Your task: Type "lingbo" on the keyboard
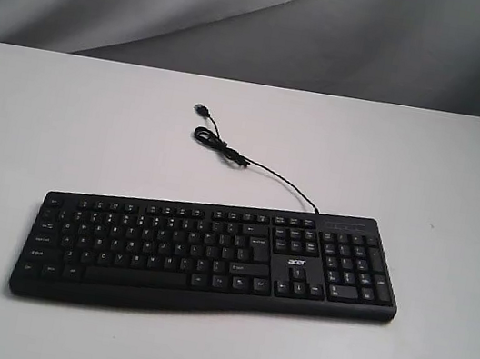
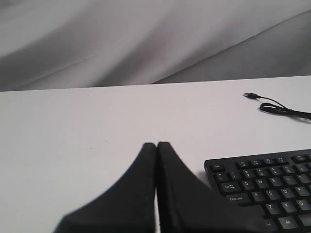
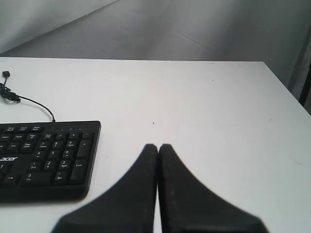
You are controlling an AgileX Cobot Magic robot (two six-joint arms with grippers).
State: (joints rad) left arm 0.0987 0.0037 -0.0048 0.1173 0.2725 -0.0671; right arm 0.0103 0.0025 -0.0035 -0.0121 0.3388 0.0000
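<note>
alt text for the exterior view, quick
A long black keyboard with a number pad lies on a white table, slightly angled. Its thin black cable loops away behind it to an unplugged USB plug, with grey cloth beyond.

In the left wrist view the left claw (image 2: 156, 145), jaws pressed together, appears beside the keyboard (image 2: 265, 187) corner.

In the exterior view the legends on the keyboard (image 1: 208, 257) are too small to be read. In the left wrist view only one end of the keyboard (image 2: 265, 179) is shown: the rest is cut off by the picture's edge, and part is hidden behind the blurred left fingers (image 2: 131, 199), whose bases are cropped. The cable (image 2: 286, 110) is cut off too. In the right wrist view only the number-pad end of the keyboard (image 3: 53, 155) is seen, and the right fingers (image 3: 189, 204) are cropped likewise.
</note>
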